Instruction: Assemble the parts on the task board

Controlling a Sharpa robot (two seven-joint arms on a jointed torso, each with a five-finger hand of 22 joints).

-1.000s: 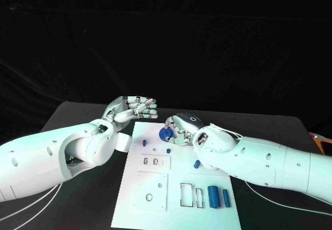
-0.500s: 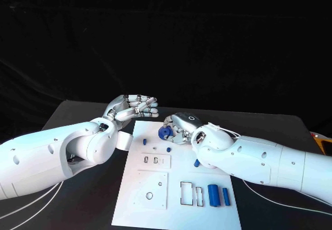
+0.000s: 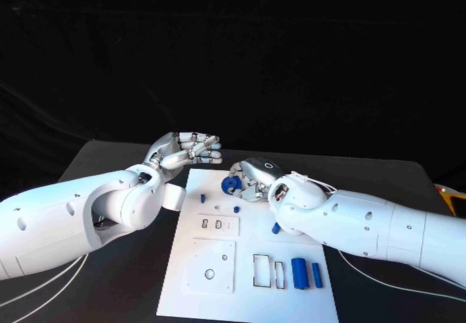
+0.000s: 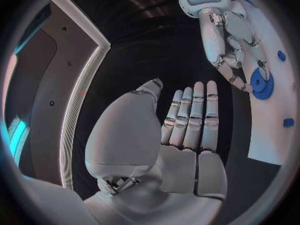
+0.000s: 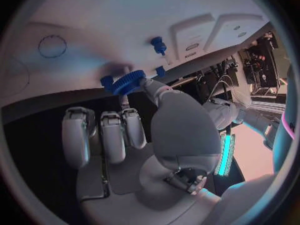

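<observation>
On the task board (image 3: 194, 282), right hand (image 3: 254, 179) pinches one blue gear (image 3: 232, 184); left hand (image 3: 186, 152) partly open, holding nothing

No legible text, label, brand name, number or sign was present in any view. The task board (image 3: 254, 269) carried only unlabelled cut-outs and outlines, and no marking could be read on the blue parts.
</observation>
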